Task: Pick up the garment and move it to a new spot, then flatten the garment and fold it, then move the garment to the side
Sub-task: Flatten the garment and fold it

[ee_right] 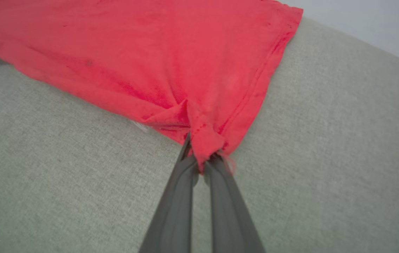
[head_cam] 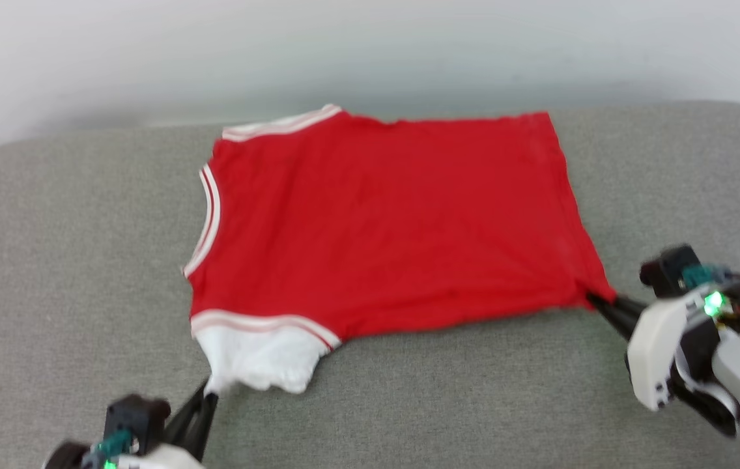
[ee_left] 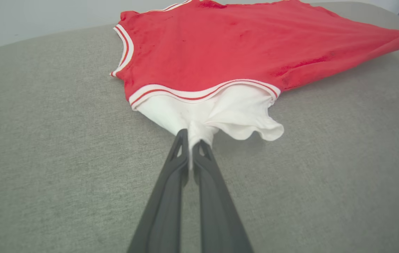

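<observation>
The garment (head_cam: 383, 221) lies spread on the grey cushion, plain red side up, neckline to the left and hem to the right. Its near white sleeve (head_cam: 259, 355) points toward me, with striped trim above it. My left gripper (head_cam: 210, 394) is shut on that sleeve's tip; in the left wrist view the white cloth is pinched at the gripper (ee_left: 191, 140), below the garment (ee_left: 220, 45). At the garment's near right hem corner, my right gripper (head_cam: 595, 301) is shut on the red cloth. In the right wrist view the garment (ee_right: 171, 52) bunches at the gripper (ee_right: 201, 161). The lettering is hidden.
The grey fabric cushion (head_cam: 70, 260) stretches wide on both sides and in front of the garment. Its back edge meets a pale wall (head_cam: 370, 45) just behind the far hem and collar.
</observation>
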Robot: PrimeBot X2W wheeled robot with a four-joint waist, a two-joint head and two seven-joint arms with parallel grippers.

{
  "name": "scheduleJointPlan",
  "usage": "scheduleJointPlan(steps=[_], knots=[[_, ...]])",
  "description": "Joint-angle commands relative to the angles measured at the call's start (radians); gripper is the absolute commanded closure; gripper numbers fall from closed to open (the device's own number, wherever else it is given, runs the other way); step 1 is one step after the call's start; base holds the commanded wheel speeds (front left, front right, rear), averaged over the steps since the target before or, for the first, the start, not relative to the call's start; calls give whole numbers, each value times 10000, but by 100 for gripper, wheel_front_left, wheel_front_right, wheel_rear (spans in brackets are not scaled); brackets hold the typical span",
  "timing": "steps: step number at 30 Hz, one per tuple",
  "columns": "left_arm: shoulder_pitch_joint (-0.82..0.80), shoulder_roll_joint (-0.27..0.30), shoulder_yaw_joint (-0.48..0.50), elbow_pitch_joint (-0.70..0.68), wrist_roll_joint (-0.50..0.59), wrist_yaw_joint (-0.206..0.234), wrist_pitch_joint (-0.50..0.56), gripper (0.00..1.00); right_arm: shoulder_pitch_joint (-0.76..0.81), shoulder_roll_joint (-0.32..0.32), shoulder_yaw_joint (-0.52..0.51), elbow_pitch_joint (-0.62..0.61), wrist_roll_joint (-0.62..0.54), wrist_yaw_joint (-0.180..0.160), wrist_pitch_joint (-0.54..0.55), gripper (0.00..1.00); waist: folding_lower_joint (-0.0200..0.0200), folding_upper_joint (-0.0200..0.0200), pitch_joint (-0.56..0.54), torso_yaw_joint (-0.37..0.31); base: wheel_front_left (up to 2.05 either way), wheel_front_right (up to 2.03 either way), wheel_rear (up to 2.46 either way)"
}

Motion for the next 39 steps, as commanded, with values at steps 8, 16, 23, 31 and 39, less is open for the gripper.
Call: scheduleJointPlan(steps=[8, 16, 23, 31, 39], knots=[[2167, 326, -189, -1242, -551, 1006, 111, 100, 2331, -840, -454, -1035, 392, -7, 183, 100, 3, -1, -1065, -114, 0, 0, 0], [3442, 290, -576, -1723, -784, 1381, 86, 100, 4414, -1299, -1529, -2157, 118, -7, 554, 100, 3, -1, -1328, -118, 0, 0, 0], [2717, 535, -437, -1652, -512, 1101, 109, 100, 5161, -1169, -3022, -3080, -451, -7, 1161, 100, 3, -1, -1314, -30, 0, 0, 0], [411, 786, 10, -1534, 125, 581, 541, 100, 4701, -895, -4562, -4273, -1159, -7, 2425, 100, 3, -1, -737, -82, 0, 0, 0], [-1836, 714, 323, -741, 422, -119, 1046, 100, 3656, -501, -5555, -4863, -1682, -7, 3432, 100, 3, -1, 727, -310, 0, 0, 0]])
